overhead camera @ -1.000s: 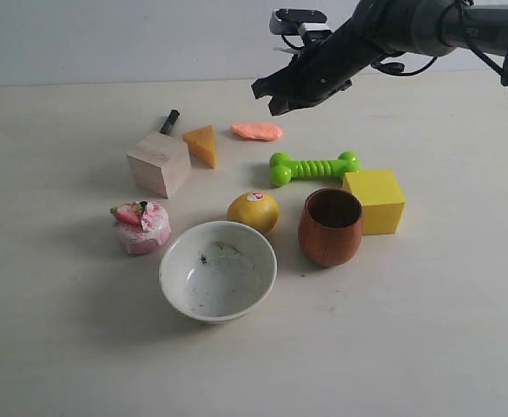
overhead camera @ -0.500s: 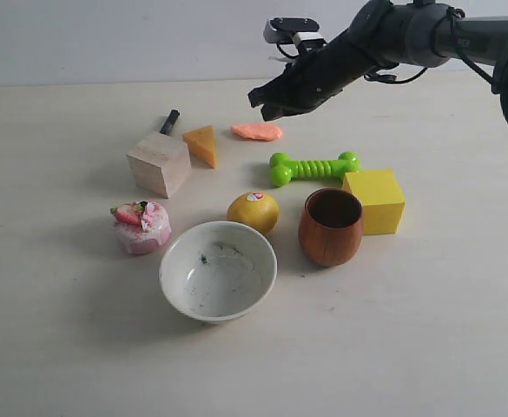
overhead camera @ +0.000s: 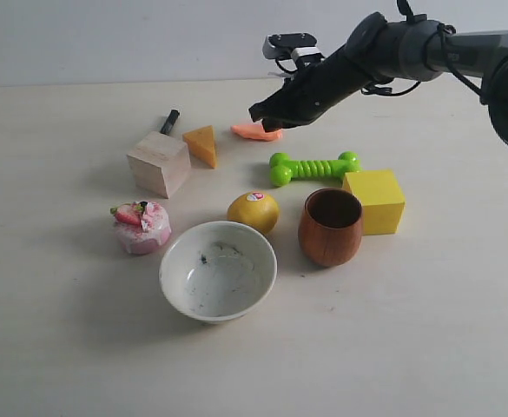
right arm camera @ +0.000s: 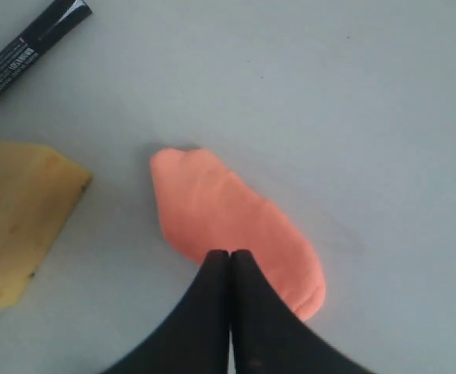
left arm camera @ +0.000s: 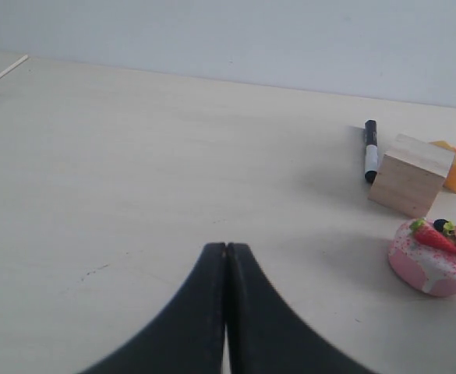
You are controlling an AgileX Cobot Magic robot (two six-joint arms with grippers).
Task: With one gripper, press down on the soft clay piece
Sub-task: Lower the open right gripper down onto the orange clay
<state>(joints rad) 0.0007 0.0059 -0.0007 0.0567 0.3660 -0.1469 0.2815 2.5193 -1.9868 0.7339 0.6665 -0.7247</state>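
The soft clay piece (overhead camera: 250, 131) (right arm camera: 228, 222) is a flat salmon-orange blob lying on the table behind the green bone toy (overhead camera: 313, 166). My right gripper (overhead camera: 267, 114) (right arm camera: 229, 254) is shut with nothing between its fingers. Its dark tip hangs right over the clay's right part and hides that part in the exterior view; whether it touches the clay I cannot tell. My left gripper (left arm camera: 226, 248) is shut and empty, well up over bare table far to the left, and does not show in the exterior view.
Left of the clay lie a cheese wedge (overhead camera: 202, 143), a wooden cube (overhead camera: 159, 163) and a black marker (overhead camera: 169, 122). Nearer the front stand a yellow block (overhead camera: 374, 200), a wooden cup (overhead camera: 330, 226), a yellow ball (overhead camera: 254, 211), a white bowl (overhead camera: 218, 269) and a pink cake toy (overhead camera: 141, 226).
My right gripper has come down and slightly left, from well above the table to right over the clay. The clay and the other objects have not moved.
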